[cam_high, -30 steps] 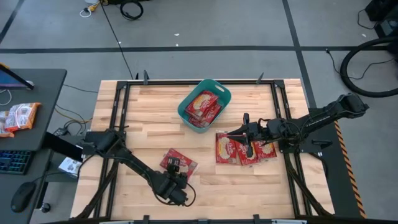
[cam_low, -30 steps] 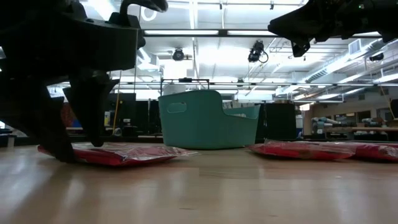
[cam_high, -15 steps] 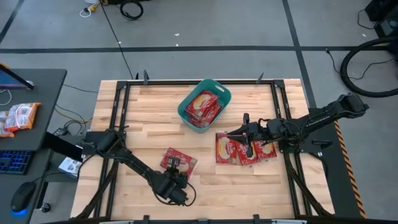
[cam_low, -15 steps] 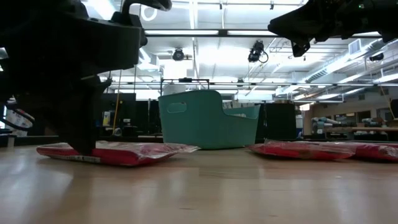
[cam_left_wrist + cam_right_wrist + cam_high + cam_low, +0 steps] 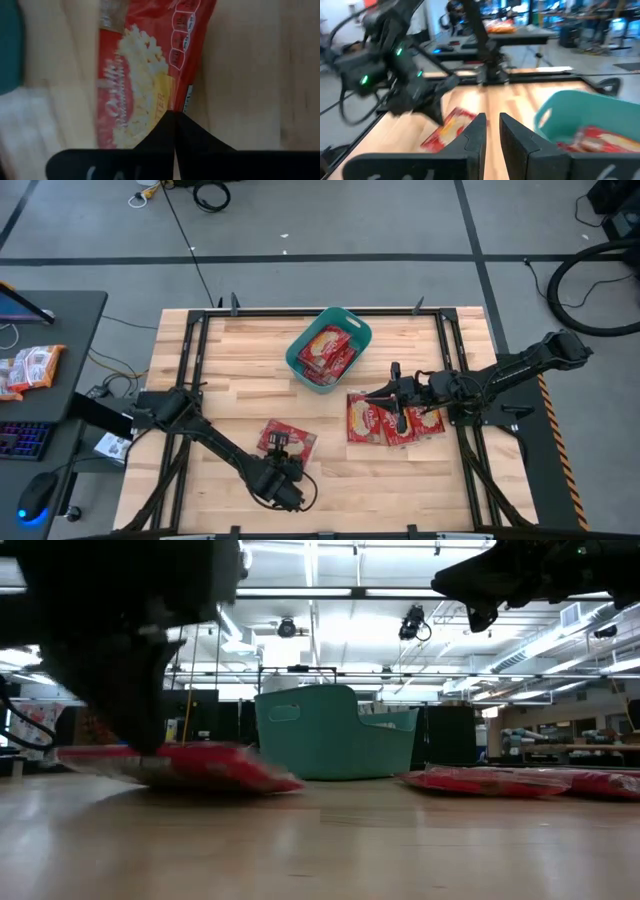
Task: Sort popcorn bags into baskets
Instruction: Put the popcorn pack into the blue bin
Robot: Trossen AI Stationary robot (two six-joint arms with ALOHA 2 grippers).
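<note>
Red popcorn bag (image 5: 145, 75) in left claw (image 5: 174, 131)

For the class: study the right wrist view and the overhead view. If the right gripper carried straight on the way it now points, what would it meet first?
The right gripper hangs above the table, pointing leftward across it. Its line probably ends first at the popcorn bag pinched by the left gripper. The teal basket sits off to one side. Depth is uncertain.

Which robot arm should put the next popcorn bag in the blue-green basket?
Probably the left. The left gripper is shut on a popcorn bag, tilted off the table. The right gripper hovers empty above other bags. The basket is across the table.
</note>
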